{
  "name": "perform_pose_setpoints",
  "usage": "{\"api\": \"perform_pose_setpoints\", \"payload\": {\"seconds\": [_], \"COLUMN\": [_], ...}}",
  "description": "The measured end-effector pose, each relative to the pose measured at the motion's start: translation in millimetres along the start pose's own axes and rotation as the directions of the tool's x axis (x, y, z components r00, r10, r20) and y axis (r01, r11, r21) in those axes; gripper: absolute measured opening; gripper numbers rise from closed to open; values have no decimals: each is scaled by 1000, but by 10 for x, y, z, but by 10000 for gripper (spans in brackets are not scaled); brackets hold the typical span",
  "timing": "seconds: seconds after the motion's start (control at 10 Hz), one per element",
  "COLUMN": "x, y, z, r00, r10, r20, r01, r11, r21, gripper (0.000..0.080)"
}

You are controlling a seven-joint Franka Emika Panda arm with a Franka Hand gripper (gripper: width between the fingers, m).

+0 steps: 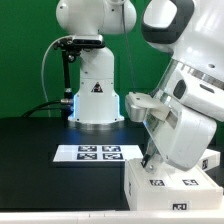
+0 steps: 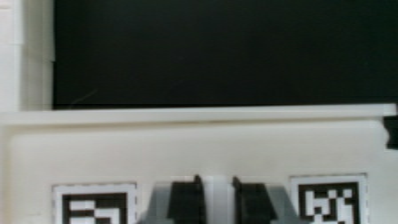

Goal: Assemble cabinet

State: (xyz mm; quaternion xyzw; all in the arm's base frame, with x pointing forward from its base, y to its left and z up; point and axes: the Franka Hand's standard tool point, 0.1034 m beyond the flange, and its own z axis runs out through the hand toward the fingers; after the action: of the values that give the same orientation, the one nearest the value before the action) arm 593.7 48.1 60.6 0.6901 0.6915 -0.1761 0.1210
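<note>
The white cabinet (image 1: 172, 188) with small black-and-white tags stands at the table's front, on the exterior view's right. My gripper (image 1: 150, 158) reaches down onto its top, towards the exterior view's left edge. In the wrist view the cabinet's white surface (image 2: 196, 148) fills the lower half, with one tag (image 2: 93, 205) on each side of my gripper (image 2: 214, 198). The two dark fingers (image 2: 183, 200) stand close together with a narrow white strip of the cabinet between them. The table's white front rail runs along one side.
The marker board (image 1: 95, 152) lies flat on the black table (image 1: 40, 150), just to the exterior view's left of the cabinet. The arm's white base (image 1: 95, 95) stands behind it, against a green backdrop.
</note>
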Motion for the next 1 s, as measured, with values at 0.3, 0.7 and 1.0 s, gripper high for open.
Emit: {"api": "perform_pose_setpoints", "payload": {"seconds": [0.3, 0.7, 1.0], "x": [-33, -35, -38], "y": [13, 8, 7], "z": [-17, -12, -10], "r00": [999, 999, 999], "r10": [-16, -16, -16], "r20": [34, 34, 35], "r01": [15, 14, 14], "r11": [999, 999, 999], "r21": [44, 45, 46], "gripper": [64, 64, 346]}}
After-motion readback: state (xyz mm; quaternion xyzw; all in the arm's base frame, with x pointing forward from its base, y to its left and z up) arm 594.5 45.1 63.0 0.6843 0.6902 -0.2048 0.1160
